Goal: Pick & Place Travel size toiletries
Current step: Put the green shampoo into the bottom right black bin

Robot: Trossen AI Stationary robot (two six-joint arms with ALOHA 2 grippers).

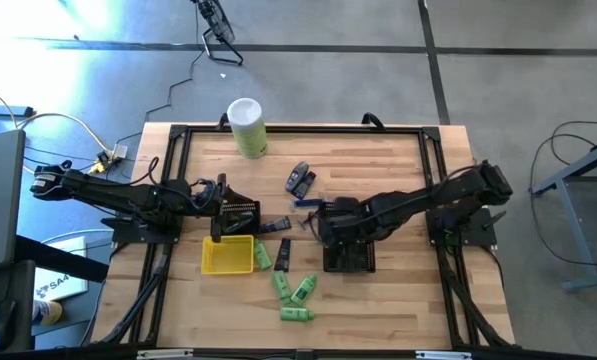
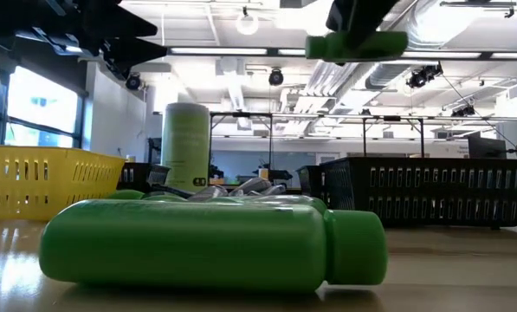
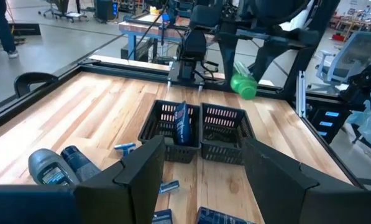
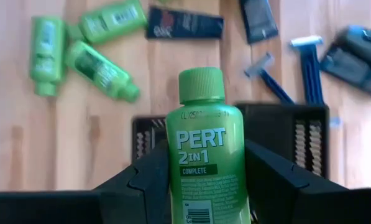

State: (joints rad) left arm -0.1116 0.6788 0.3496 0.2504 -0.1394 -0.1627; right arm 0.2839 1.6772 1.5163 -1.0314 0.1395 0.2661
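Several small green bottles (image 1: 281,285) lie on the table near its near edge, and one of them fills the low view's foreground (image 2: 206,243). Dark packets (image 1: 284,253) lie beside them. My right gripper (image 4: 204,171) hangs over a black mesh basket (image 1: 348,255), shut on a green PERT bottle (image 4: 204,149). That bottle also shows high up in the low view (image 2: 358,43). A blue tube (image 3: 182,121) stands in the basket's compartment. My left gripper (image 3: 201,171) is open and holds nothing, over the table's left part next to another black basket (image 1: 240,212). My right gripper pinches the green bottle's body (image 4: 176,177) between its two fingers (image 4: 145,180), on the half away from the cap. The cap (image 4: 201,84) points away from the gripper. The bottle is lifted clear, lying about level above the basket (image 4: 309,134).
A yellow tray (image 1: 228,255) sits by the left gripper. A tall pale-green canister with a white lid (image 1: 246,125) stands near the far edge. Grey items (image 1: 298,180) and blue razors (image 4: 306,62) lie mid-table. A black frame (image 1: 298,128) borders the wooden table.
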